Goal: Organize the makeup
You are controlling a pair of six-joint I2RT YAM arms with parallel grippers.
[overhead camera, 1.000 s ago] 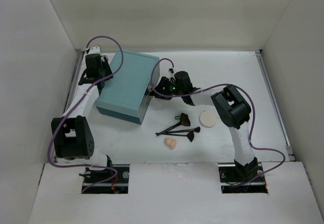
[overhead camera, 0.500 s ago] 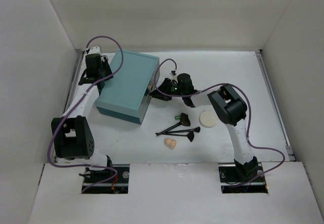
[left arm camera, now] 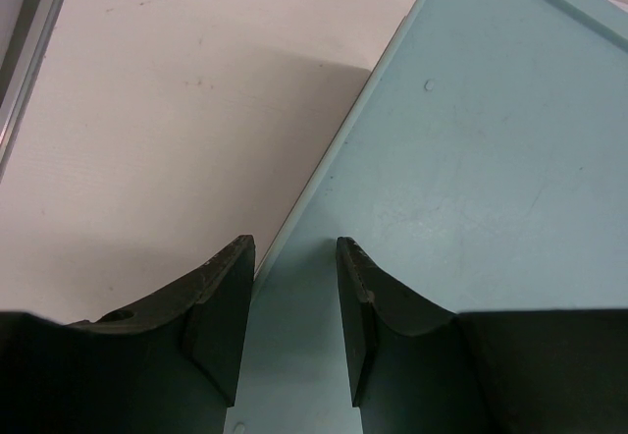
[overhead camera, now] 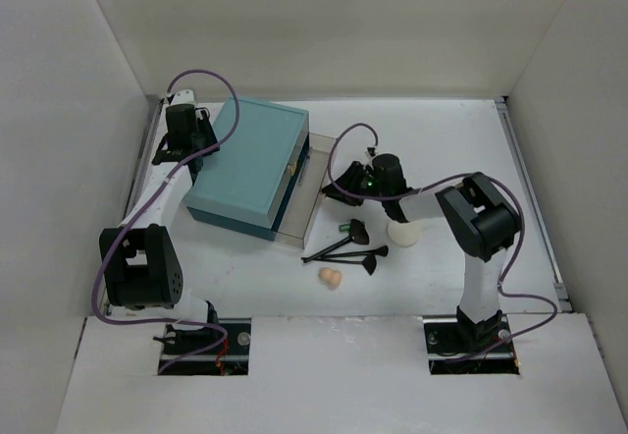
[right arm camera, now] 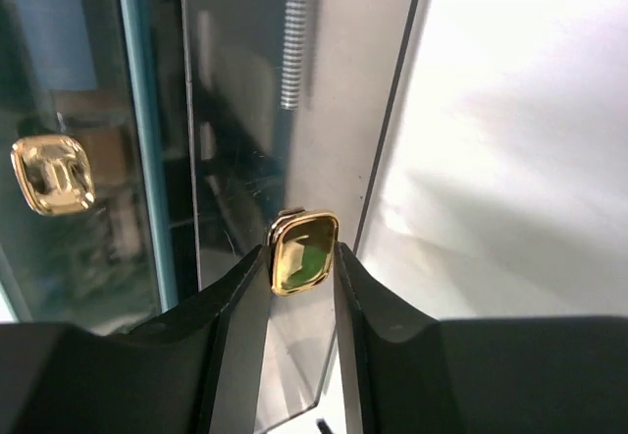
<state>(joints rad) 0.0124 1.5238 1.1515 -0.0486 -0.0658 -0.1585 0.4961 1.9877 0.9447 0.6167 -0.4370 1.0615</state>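
The makeup lies on the white table in the top view: black-handled brushes point(overhead camera: 345, 248), a round white puff point(overhead camera: 403, 232) partly under my right arm, and a peach sponge point(overhead camera: 330, 278). The large teal box point(overhead camera: 250, 164) has a clear drawer point(overhead camera: 306, 196) drawn out on its right side. My right gripper point(overhead camera: 340, 181) point(right arm camera: 300, 255) is shut on the drawer's gold knob point(right arm camera: 303, 253). My left gripper point(overhead camera: 189, 151) point(left arm camera: 294, 249) rests over the left edge of the box's top, jaws closed on that edge.
A second gold knob point(right arm camera: 54, 174) shows on the box front behind the drawer. White walls close in the table on three sides. The brushes and sponge lie just in front of the drawn-out drawer.
My right gripper has closed on the gold knob and moved right, drawing the drawer out of the teal box. The right arm now covers part of the puff. The left arm stays put.
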